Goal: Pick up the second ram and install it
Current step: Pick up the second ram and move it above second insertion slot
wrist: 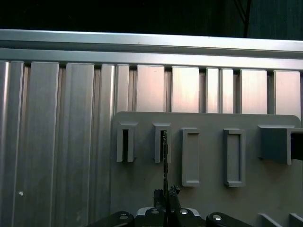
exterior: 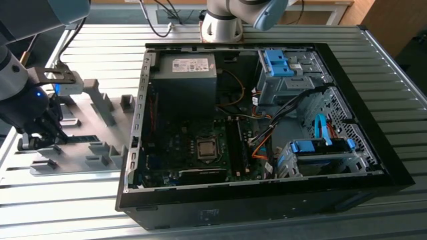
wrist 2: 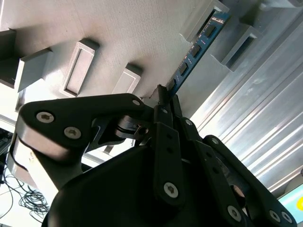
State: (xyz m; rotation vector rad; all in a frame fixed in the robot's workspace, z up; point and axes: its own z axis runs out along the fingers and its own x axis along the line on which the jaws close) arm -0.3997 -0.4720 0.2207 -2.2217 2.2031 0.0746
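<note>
Spanning everything is the slatted aluminium table, and on it the open computer case stands beside the grey fixture plate, on the exterior view's right of that plate. Over the plate, at the edge farthest from the case, hangs the gripper, its black fingers pressed together and pinching the second ram near its middle. The ram stands on edge along the plate, its visible end just above a small slotted block that rises from the plate. Because the pinch takes a long thin board near its middle, the free length acts as a lever: my judgement is that any tilt while it comes away from the plate could knock the visible end against the block, or twist the board in the fingers. A board that has turned in the grip would likely meet the black memory slots inside the case askew, and pressing it down so could bend it or leave it half-seated.
</note>
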